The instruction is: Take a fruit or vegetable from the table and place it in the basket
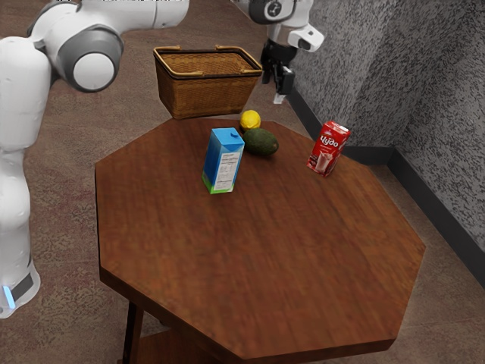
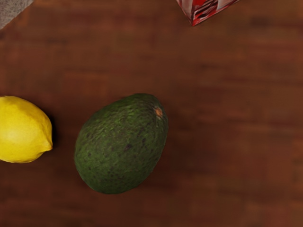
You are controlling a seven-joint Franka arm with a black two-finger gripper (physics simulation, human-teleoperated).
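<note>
The hand (image 1: 280,96), whether spread or closed cannot be told, hangs above the table (image 1: 265,250), where avocado (image 2: 121,144) and lemon (image 2: 22,130) lie close together; an off-centre descent could strike the lemon or roll the rounded avocado away.

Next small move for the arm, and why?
Probably center the gripper over the avocado before lowering: it hangs clear of the tabletop, and the avocado lies there with a visible gap to the lemon.
</note>
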